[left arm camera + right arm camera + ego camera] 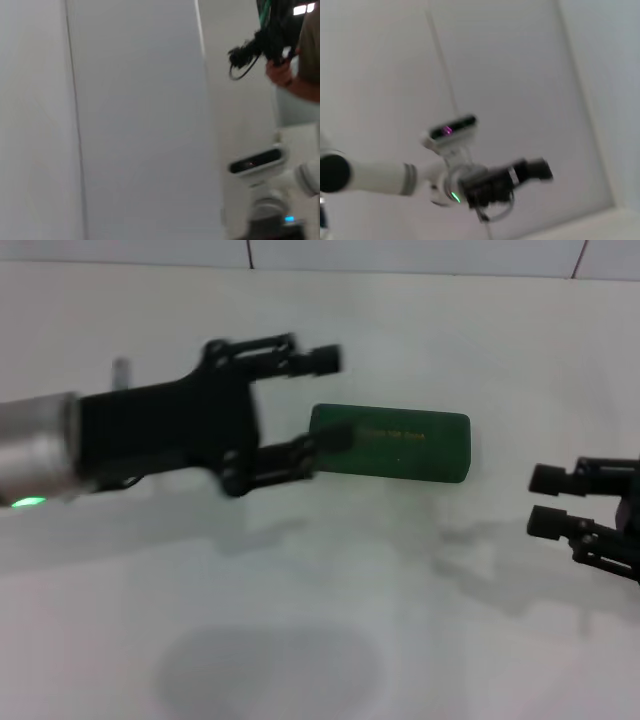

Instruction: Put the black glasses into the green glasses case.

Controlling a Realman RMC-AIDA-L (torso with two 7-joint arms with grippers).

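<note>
My left hand (335, 398) is partly spread high above the left end of the shut green case (400, 443). I see no glasses. If I bump it, the case could slide away on the worktop (300, 620). My right hand (548, 502), a bit spread, waits off to the side.

I think I am in a robot lab. My bench (330, 640) is plain and white, and the white wall (135, 120) is made of flat panels. A person (300, 65) stands by it holding black cables (245, 55).
</note>
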